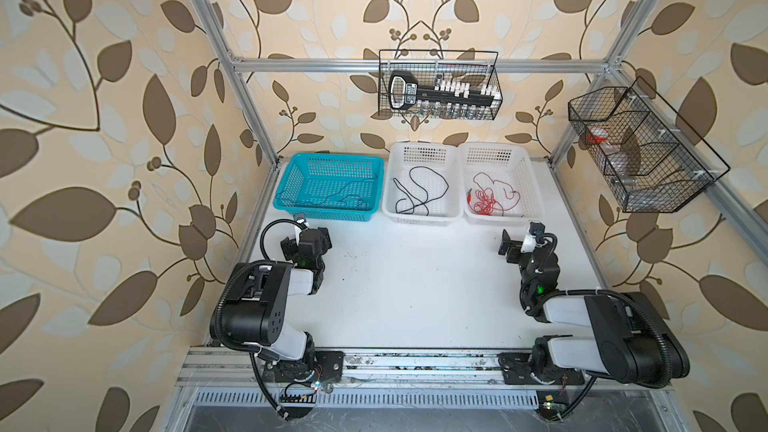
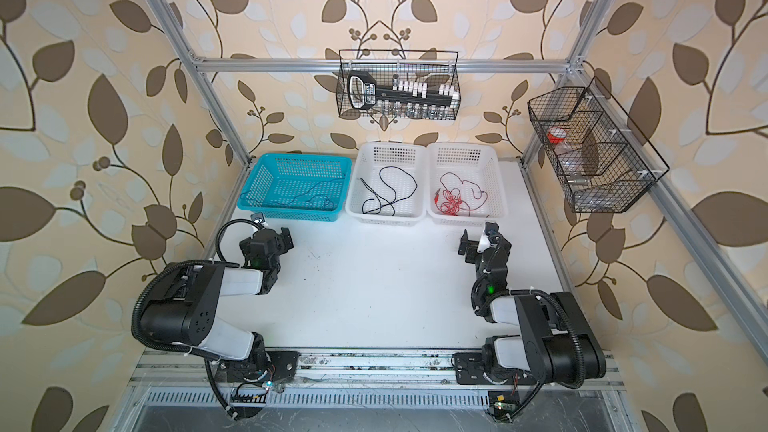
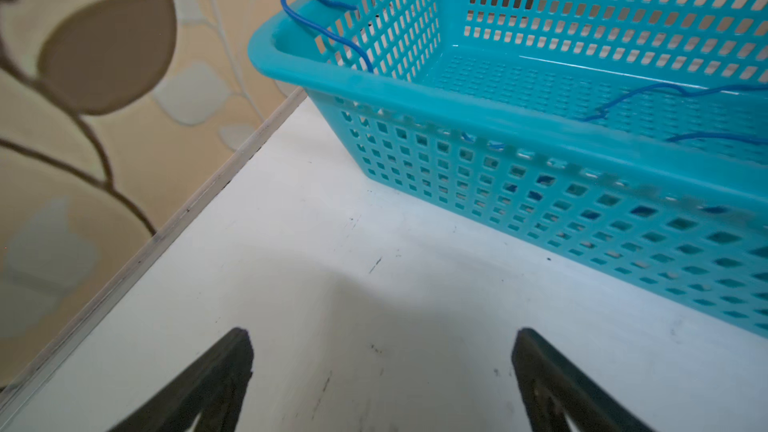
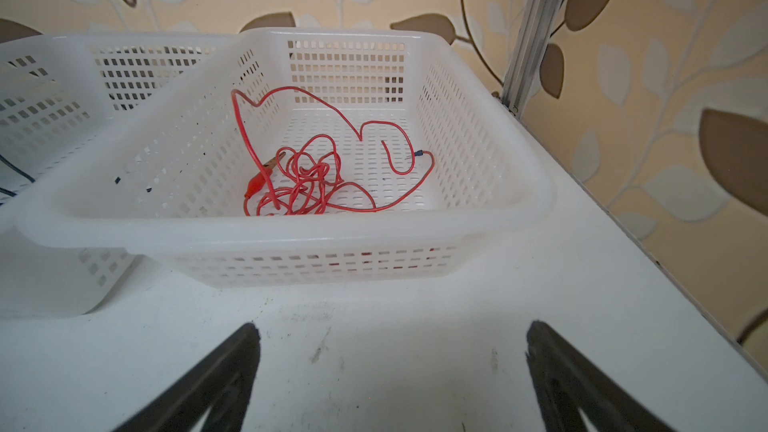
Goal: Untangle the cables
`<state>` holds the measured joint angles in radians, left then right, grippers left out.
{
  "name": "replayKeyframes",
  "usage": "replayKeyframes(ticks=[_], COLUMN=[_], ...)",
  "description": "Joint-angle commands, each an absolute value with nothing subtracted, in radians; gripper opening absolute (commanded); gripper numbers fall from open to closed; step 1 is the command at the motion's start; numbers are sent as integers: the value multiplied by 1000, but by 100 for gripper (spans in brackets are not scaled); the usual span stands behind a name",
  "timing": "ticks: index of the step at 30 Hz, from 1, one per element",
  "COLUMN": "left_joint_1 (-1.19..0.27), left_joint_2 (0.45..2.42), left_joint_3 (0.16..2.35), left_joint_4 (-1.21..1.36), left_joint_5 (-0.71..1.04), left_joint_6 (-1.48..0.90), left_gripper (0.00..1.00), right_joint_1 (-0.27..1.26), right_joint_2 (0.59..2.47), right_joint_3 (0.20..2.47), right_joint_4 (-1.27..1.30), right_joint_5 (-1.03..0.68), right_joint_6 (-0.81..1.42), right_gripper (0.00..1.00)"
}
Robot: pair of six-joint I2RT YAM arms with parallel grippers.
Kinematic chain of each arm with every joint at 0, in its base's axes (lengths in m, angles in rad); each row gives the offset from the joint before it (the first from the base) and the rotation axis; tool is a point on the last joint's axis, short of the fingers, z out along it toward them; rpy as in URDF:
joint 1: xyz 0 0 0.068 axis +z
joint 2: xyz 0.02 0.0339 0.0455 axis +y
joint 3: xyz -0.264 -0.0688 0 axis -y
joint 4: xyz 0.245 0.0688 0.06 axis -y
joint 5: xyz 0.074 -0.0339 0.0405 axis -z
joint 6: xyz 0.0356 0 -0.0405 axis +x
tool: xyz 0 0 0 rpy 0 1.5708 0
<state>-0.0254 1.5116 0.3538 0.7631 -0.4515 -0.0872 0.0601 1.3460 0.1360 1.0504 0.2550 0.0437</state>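
Nearest to me, both arms sit folded at the front edge of the bench point(image 1: 415, 284), one at each side. My left claw point(image 3: 382, 338) hangs open over bare bench with nothing between its fingers, just in front of the near corner of the teal basket point(image 1: 324, 214). My right claw point(image 4: 392, 326) is open and empty too, over bare bench just in front of the right-hand white basket point(image 1: 494, 221).

Beyond the claws, three plastic baskets stand in a row along the back of the bench. The blue cable point(image 1: 332, 195) lies in the teal basket on the left. In the left wrist view one of its loops rises over the basket's corner rim. The black cable point(image 1: 419, 189) lies in loose open curves in the middle white basket point(image 1: 422, 220). The red cable point(image 4: 307, 176) lies in the right-hand basket, partly bunched in a knot of loops, with a red-sleeved clip point(image 4: 259, 182) beside the bunch. The three cables lie apart, each in its own basket.

Farthest off, a black wire basket point(image 1: 440, 114) hangs on the rear rail. It holds what looks like a black-handled rack of small white pieces, though I cannot make it out well. Another wire basket point(image 1: 648, 184) hangs on the right rail.
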Motion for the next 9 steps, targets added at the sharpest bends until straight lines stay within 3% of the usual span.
replayKeyframes(ticks=[1,9], left_joint_1=[-24,-23], left_joint_2=[1492,1490], left_joint_3=[373,372], left_joint_4=[756,756], left_joint_5=[-429,-430], left_joint_6=[-110,-110], left_gripper=[99,99], right_joint_1=[68,67], right_joint_2=[1354,1354], right_joint_3=[149,150], right_joint_4=[1094,1095], right_joint_5=[269,265], right_joint_6=[17,20], right_gripper=[100,100])
